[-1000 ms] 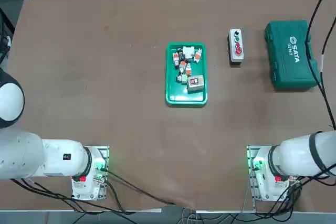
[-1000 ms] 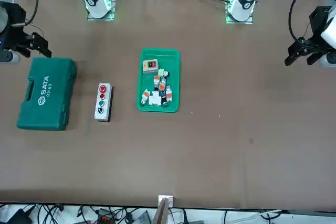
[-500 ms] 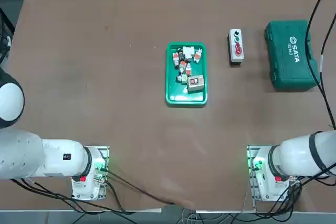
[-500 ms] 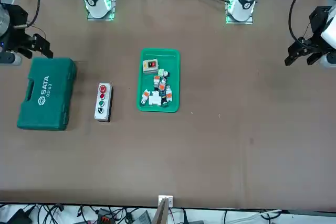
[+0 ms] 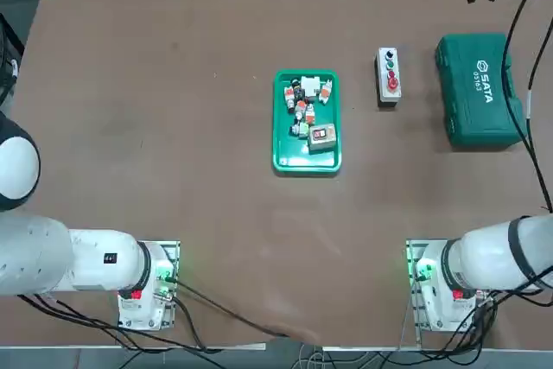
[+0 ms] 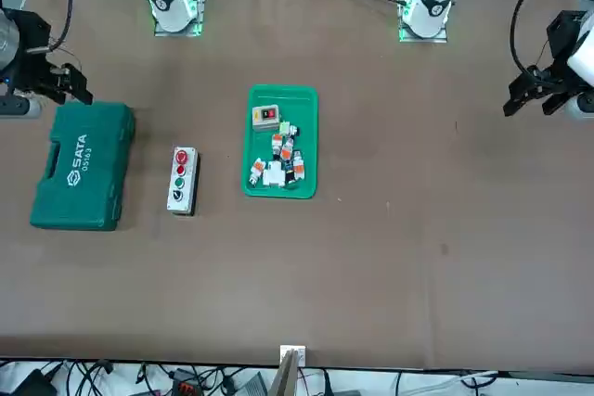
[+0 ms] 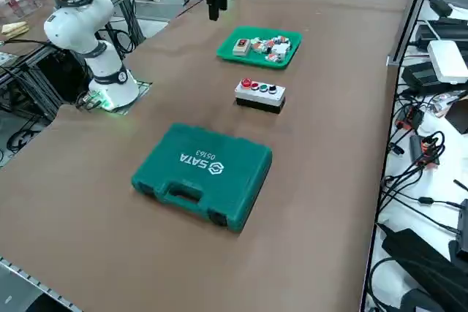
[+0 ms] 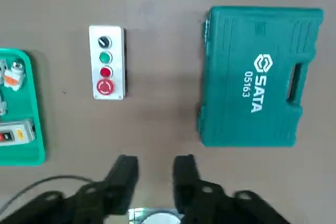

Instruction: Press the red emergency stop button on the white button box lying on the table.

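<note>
Above the table, right gripper hangs clear of everything, jaws parted and nothing between them; top view crops it at the upper edge, front view cuts its arm off at left, and right side view shows its black fingers near the top. White button box lies between green tray and green case, buttons up, long axis running near-straight toward the arm bases, with red emergency stop button at the base-side end.

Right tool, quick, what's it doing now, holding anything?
Right tool: open, its two black fingers apart, holding nothing.
</note>
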Robot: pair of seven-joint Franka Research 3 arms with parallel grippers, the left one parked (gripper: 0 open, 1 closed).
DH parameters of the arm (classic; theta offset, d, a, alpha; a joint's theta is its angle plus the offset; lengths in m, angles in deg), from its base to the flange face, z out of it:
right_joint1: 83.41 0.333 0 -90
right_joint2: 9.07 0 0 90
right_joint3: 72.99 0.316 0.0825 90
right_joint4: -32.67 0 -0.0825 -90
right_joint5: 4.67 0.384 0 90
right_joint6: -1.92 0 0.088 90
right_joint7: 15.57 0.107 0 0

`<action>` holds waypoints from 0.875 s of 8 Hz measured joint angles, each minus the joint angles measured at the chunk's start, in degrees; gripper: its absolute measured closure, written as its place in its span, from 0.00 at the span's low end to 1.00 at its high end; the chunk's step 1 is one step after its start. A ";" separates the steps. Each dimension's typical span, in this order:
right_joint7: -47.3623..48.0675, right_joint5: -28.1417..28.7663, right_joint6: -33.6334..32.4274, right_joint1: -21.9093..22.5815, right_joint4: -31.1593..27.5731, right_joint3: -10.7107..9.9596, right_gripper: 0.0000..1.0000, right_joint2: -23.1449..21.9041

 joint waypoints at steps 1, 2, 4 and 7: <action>0.00 0.00 -0.20 0.00 0.00 0.00 0.81 0.38; 0.01 0.01 -0.30 0.02 0.00 0.01 0.98 0.67; 0.01 0.04 -1.20 0.23 -0.31 0.08 0.98 1.06; 1.82 2.73 4.35 1.74 -7.17 0.72 0.98 1.68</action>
